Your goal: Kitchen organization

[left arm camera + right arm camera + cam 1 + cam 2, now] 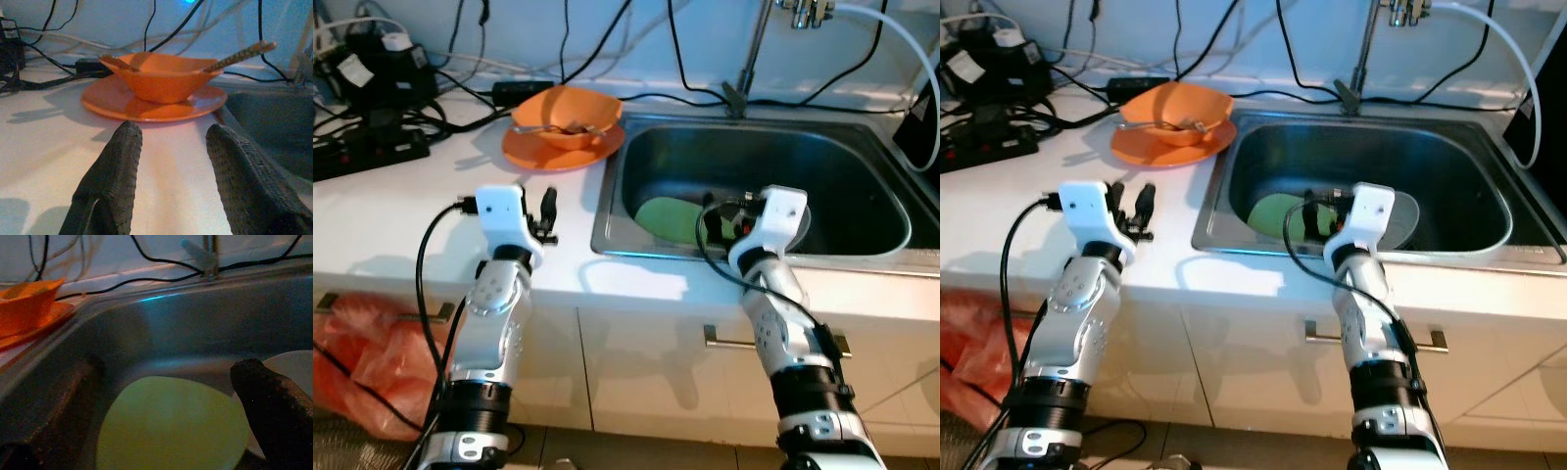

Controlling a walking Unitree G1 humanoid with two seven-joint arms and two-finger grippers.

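Observation:
An orange bowl [566,117] with two brown-handled utensils [239,55] in it stands on an orange plate [548,152] on the white counter, left of the steel sink [607,225]. A green plate [666,217] lies in the basin, and a pale plate [293,364] lies beside it. My left gripper [173,132] hovers open just above the counter, pointing at the bowl from a short way off. At the sink's front edge my right gripper [166,367] is open above the green plate, with nothing between its fingers.
Black power strips and tangled cables [367,147] crowd the back left of the counter. A faucet [749,59] and a white hose [901,39] rise behind the sink. A red plastic bag [362,362] lies on the floor by the cabinet doors [636,372].

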